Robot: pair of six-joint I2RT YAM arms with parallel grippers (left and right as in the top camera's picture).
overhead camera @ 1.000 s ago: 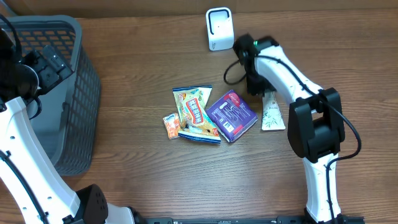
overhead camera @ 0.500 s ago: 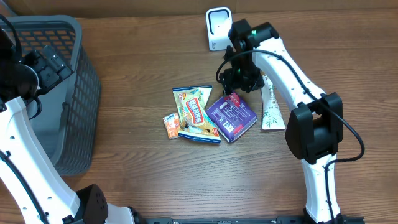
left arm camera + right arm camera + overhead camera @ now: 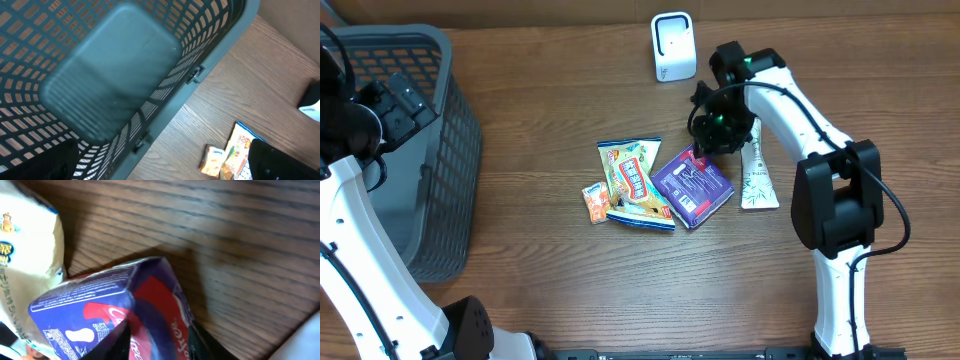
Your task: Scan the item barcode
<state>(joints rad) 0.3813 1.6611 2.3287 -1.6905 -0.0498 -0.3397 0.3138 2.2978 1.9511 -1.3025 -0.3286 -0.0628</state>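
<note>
A purple box with red print lies in the middle of the table, and I cannot make out a barcode on it. My right gripper is down on its far corner. In the right wrist view the box's end fills the space between the two dark fingers of the right gripper, which are closing on its sides. A white scanner stands at the back of the table. My left gripper hovers open over the grey basket, holding nothing.
A yellow snack bag and a small orange packet lie left of the box. A white sachet lies to its right, under the right arm. The left wrist view looks down into the basket.
The right gripper swung from the white sachet over to the purple box and is now closing on the box's far corner. The left arm has not moved.
</note>
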